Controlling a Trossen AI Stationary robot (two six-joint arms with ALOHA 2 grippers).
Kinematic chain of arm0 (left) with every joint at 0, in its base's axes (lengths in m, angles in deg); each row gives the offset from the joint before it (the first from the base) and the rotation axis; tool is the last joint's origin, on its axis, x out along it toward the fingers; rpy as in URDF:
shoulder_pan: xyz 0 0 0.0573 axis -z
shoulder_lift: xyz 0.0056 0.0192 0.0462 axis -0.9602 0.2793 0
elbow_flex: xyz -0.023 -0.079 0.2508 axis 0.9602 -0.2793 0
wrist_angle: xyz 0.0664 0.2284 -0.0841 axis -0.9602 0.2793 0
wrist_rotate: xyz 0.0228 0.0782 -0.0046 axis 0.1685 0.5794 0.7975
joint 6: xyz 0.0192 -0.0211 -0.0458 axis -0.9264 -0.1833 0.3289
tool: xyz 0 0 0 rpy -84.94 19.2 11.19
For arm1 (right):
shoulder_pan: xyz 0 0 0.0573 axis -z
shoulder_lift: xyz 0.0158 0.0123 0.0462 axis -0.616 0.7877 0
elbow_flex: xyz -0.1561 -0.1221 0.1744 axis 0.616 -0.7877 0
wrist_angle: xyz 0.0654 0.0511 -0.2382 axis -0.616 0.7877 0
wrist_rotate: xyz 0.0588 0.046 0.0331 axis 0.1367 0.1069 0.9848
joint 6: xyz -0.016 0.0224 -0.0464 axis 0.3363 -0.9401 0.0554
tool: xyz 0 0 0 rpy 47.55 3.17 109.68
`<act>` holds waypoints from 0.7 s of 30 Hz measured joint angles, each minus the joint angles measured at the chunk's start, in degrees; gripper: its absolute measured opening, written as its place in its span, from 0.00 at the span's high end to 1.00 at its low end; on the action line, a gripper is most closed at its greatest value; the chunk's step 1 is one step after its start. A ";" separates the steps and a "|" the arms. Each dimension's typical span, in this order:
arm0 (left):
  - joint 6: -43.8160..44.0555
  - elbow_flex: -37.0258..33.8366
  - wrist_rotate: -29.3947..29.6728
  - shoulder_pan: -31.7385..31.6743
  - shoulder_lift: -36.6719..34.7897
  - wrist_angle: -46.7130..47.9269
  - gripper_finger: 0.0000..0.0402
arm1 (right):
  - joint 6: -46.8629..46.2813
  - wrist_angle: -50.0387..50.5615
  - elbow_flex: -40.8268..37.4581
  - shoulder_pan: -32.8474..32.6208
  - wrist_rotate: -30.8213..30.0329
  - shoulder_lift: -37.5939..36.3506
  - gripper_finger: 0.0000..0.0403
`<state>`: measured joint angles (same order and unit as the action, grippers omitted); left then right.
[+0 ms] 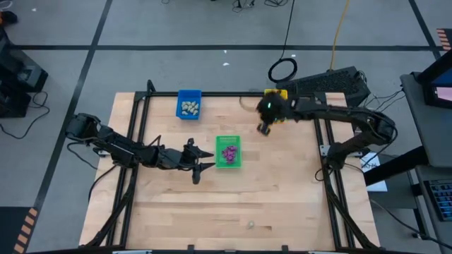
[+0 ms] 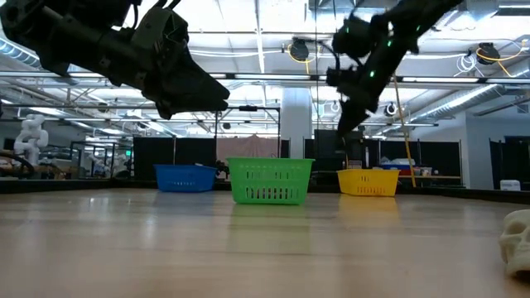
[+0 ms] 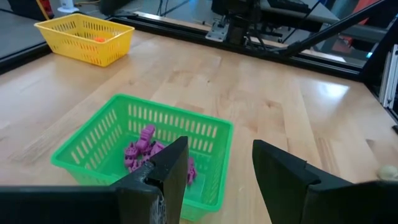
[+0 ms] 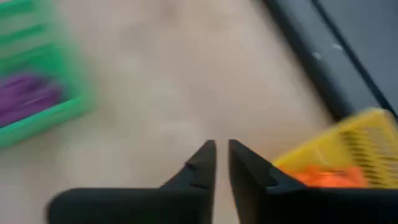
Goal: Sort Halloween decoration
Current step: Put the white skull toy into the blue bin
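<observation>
Hovering beside the yellow tray, my right fingers nearly clenched, empty.
Purple trinkets heaped in the green tray, axes unclear; left fingers released.

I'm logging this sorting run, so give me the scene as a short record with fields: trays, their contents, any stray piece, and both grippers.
blue tray: blue rectangular plastic tray at the far edge, holding pale grey-white trinkets
green tray: green rectangular plastic tray mid-table, holding purple trinkets
yellow tray: yellow rectangular plastic tray, far right, holding orange trinkets
stray piece: one pale trinket on the wooden table near its front edge
left gripper: open, empty, beside the green tray
right gripper: nearly closed, empty, beside the yellow tray
</observation>
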<state>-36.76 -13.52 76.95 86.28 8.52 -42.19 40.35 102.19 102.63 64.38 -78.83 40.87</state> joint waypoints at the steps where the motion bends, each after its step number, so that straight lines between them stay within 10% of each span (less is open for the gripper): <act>1: 0.00 0.00 0.00 0.00 0.00 -0.04 0.56 | -0.49 1.05 0.00 -2.61 0.01 -0.53 0.95; 21: 0.28 0.00 0.00 -0.04 0.00 0.42 0.56 | -12.92 -2.66 -0.02 -52.24 0.24 5.66 0.85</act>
<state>-36.48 -13.52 76.95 86.23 8.52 -41.77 27.43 99.53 102.61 12.14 -78.59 46.53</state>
